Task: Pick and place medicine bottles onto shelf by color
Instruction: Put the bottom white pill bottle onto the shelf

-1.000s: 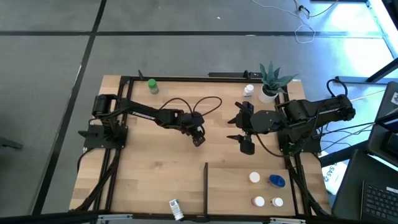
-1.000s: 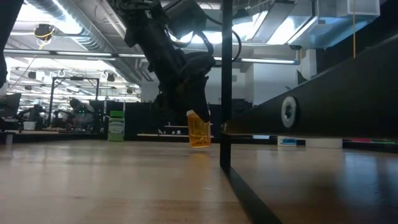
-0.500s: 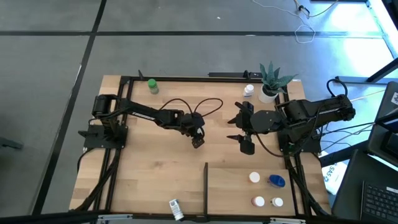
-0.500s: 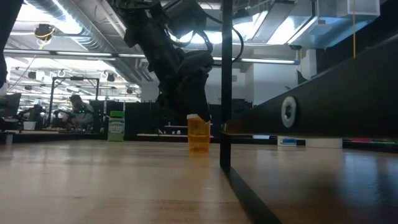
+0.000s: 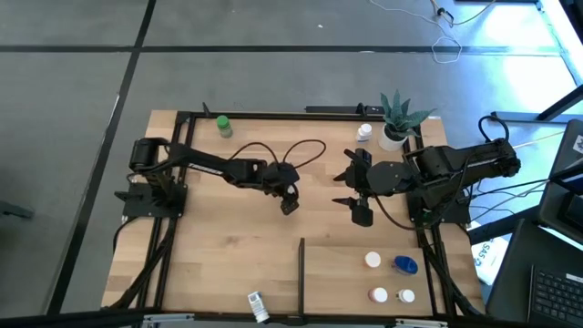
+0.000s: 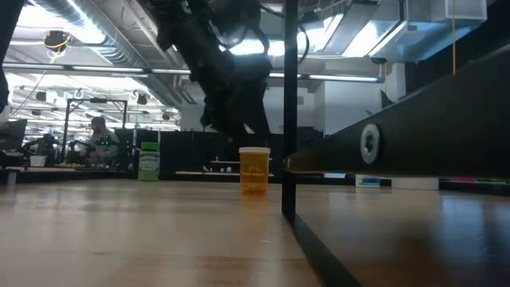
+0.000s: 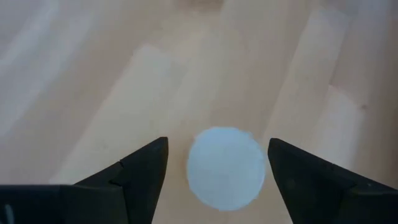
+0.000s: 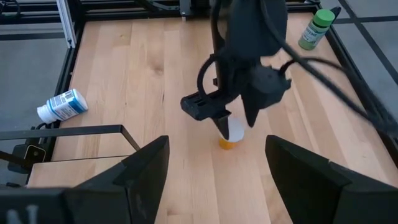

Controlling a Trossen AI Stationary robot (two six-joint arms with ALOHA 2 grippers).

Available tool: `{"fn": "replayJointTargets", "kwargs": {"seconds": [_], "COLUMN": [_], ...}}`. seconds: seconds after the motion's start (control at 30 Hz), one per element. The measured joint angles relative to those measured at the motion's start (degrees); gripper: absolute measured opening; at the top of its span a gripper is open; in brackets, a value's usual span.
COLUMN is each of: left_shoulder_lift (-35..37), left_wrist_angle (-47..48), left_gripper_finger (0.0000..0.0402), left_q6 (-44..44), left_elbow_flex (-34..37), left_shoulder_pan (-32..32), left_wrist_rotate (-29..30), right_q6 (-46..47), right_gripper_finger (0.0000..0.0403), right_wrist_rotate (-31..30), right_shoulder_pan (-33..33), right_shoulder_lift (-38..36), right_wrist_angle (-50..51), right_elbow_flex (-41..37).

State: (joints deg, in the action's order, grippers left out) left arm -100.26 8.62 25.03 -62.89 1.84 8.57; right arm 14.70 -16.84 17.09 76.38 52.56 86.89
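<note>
8 bottles on the table:
- 1 green bottle [image 5: 222, 126] at 11 o'clock
- 1 white-capped bottle [image 5: 364, 133] at 1 o'clock
- 1 orange bottle [image 6: 254, 170] near the centre
- 1 lying bottle [image 5: 256, 305] at 6 o'clock
- 4 grouped at 5 o'clock: 3 white caps [image 5: 373, 260] and 1 blue bottle [image 5: 405, 265]

1 plant [image 5: 397, 117] at 1 o'clock and 1 divider bar [image 5: 301, 273] at 6 o'clock. 2 arms with 2 grippers: left gripper [image 7: 217, 146], right gripper [image 8: 217, 146].

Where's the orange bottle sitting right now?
The orange bottle stands upright on the table near its middle, directly under the left hand, whose open fingers flank its white cap, just beyond the black divider bar.
</note>
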Motion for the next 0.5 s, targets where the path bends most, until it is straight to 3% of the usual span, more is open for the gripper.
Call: {"fn": "replayJointTargets", "kwargs": {"seconds": [0.33,0.5], "left_shoulder_lift": [7.15,11.77], "left_wrist_angle": [5.83,10.42], "left_gripper_finger": [0.0271,0.0271], "left_q6": [-1.79,-3.12], "left_elbow_flex": [-0.06,0.02], "left_shoulder_pan": [-2.64,-6.23], "left_wrist_rotate": [5.84,4.80], "right_q6": [0.01,0.00], "right_gripper_finger": [0.0268,0.0268], "right_wrist_rotate": [0.01,0.00], "right_shoulder_pan": [0.02,-0.01], "right_shoulder_lift": [0.02,0.02], "right_wrist_angle": [-0.47,-0.85], "right_elbow_flex": [0.00,0.00]}}
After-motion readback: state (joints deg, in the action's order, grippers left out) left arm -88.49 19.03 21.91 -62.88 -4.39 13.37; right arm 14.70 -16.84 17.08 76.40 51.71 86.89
